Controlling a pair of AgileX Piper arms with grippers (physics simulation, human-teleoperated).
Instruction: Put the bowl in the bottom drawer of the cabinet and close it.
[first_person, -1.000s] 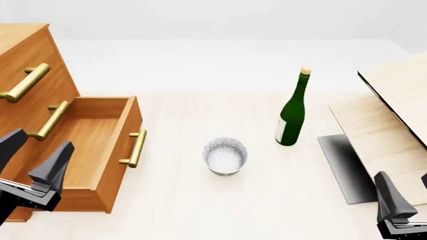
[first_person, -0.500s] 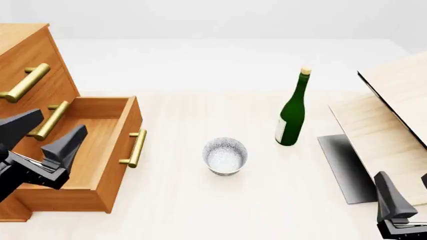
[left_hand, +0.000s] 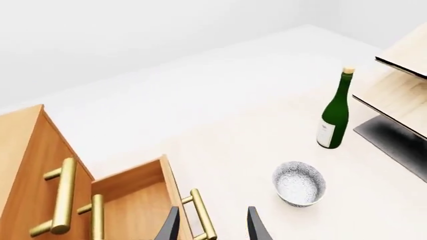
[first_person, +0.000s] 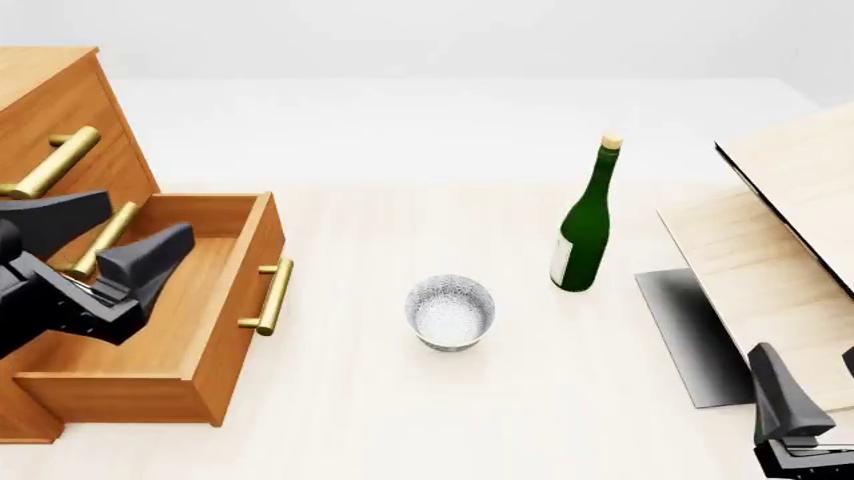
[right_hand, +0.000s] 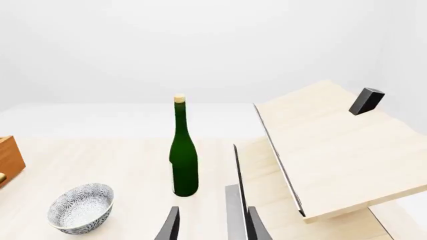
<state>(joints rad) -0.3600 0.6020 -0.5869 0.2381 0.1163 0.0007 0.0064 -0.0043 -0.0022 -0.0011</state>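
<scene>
**Q:** Why is the bottom drawer (first_person: 160, 300) standing out from the cabinet (first_person: 54, 110)?

**A:** It is pulled open toward the right so the bowl (first_person: 451, 312) can go in. Its interior is bare wood; nothing lies in it.

**Q:** Where is the bowl, and what does it contain?

**A:** Upright on the desk (first_person: 400, 420), right of the drawer's brass handle, near and left of the green bottle (first_person: 585, 222). It is empty.

**Q:** State of each end effector?

**A:** My left end effector (first_person: 114, 240) hangs over the open drawer, fingers apart, holding nothing. My right end effector (right_hand: 210, 225) sits low at the near right, also parted and empty.
</scene>
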